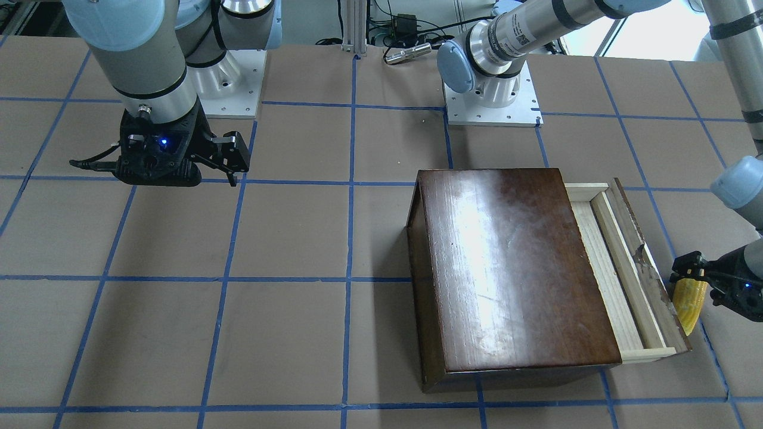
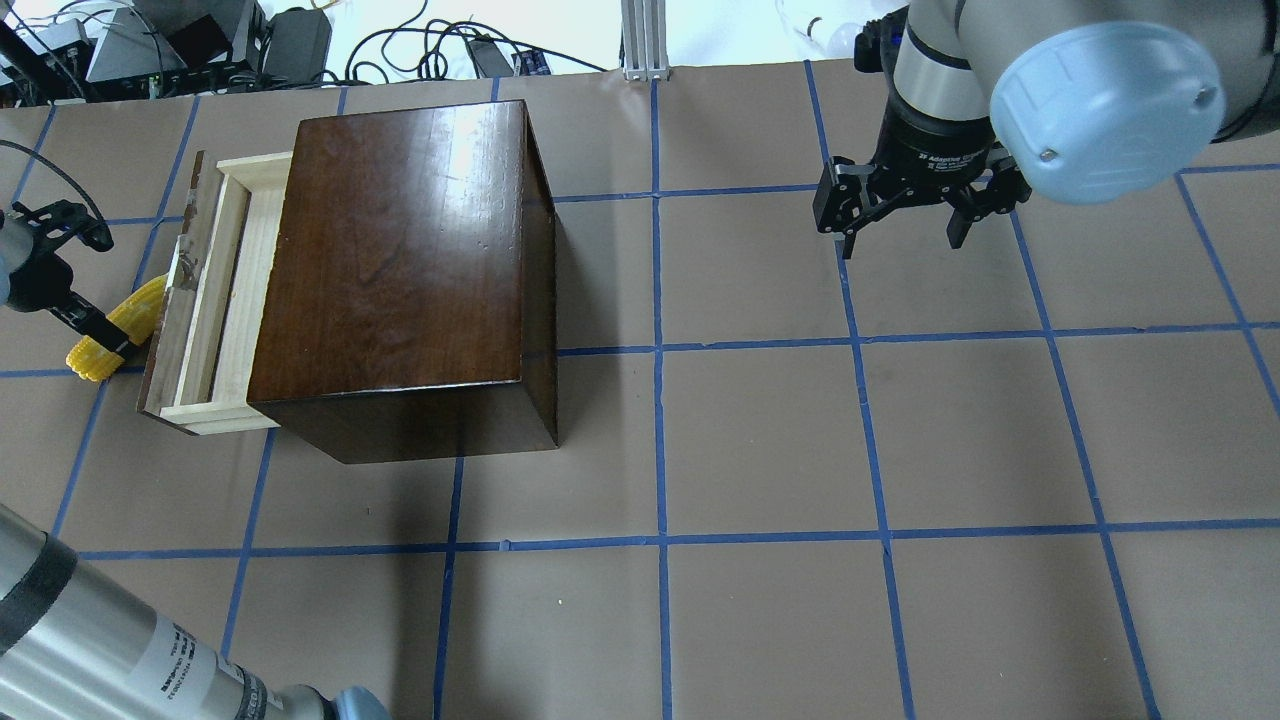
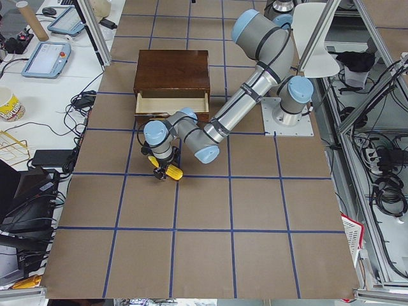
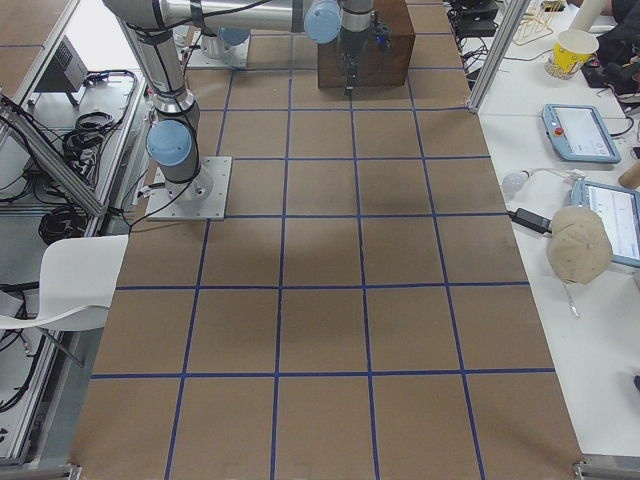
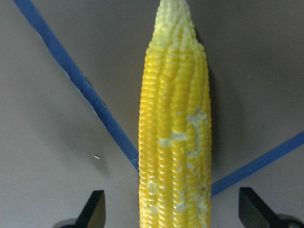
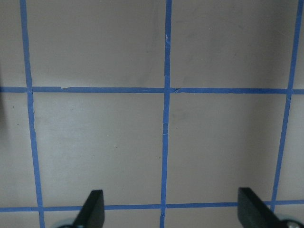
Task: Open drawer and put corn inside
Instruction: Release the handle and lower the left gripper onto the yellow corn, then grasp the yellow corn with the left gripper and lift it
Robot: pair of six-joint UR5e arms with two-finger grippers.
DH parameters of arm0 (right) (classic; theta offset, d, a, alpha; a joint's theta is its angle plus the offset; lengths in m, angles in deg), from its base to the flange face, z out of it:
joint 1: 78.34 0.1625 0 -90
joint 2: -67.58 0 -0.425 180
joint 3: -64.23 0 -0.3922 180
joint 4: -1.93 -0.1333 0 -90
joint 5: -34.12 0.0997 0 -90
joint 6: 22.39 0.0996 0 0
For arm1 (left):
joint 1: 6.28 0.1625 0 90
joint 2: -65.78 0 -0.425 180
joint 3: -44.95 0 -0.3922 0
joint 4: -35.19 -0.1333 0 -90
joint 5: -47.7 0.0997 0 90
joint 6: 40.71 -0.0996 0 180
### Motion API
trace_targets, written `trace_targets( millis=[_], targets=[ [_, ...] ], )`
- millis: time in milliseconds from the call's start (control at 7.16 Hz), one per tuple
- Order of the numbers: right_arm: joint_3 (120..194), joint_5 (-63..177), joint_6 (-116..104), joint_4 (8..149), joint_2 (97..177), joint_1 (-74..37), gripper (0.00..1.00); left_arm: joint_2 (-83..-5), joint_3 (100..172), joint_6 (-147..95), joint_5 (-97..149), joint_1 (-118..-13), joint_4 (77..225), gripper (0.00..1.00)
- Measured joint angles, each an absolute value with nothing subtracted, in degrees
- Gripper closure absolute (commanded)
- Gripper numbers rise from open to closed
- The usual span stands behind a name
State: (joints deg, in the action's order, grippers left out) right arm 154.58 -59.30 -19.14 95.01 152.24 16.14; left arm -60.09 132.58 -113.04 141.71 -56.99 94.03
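Observation:
The drawer (image 2: 228, 290) stands pulled out of the dark-brown box (image 2: 400, 250); its pale wooden tray is empty, and it also shows in the front view (image 1: 614, 268). The yellow corn (image 2: 118, 332) lies on the table just outside the drawer's chipped front panel. My left gripper (image 2: 75, 275) is open and hangs over the corn. In the left wrist view the corn (image 5: 175, 142) lies between the two spread fingertips (image 5: 94, 209), which do not touch it. My right gripper (image 2: 900, 215) is open and empty, far from the box.
The table (image 2: 760, 440) is brown paper with a blue tape grid. The box (image 1: 512, 268) sits on my left half. Cables and gear lie along the far edge (image 2: 200, 50). My left arm's forearm (image 2: 100, 640) crosses the near left corner.

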Motion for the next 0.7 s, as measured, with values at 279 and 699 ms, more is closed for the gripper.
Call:
trace_targets(
  millis=[279,699],
  targets=[
    [154.58,-59.30,-19.14,95.06,152.25,16.14,0.00,-60.62,132.46,-113.18,141.82,-57.05,93.94,0.81],
    [154.58,-59.31,-19.14,95.04,152.22,16.14,0.00,-60.54,132.41,-113.30,141.78,-57.29,93.90,1.00]
  ],
)
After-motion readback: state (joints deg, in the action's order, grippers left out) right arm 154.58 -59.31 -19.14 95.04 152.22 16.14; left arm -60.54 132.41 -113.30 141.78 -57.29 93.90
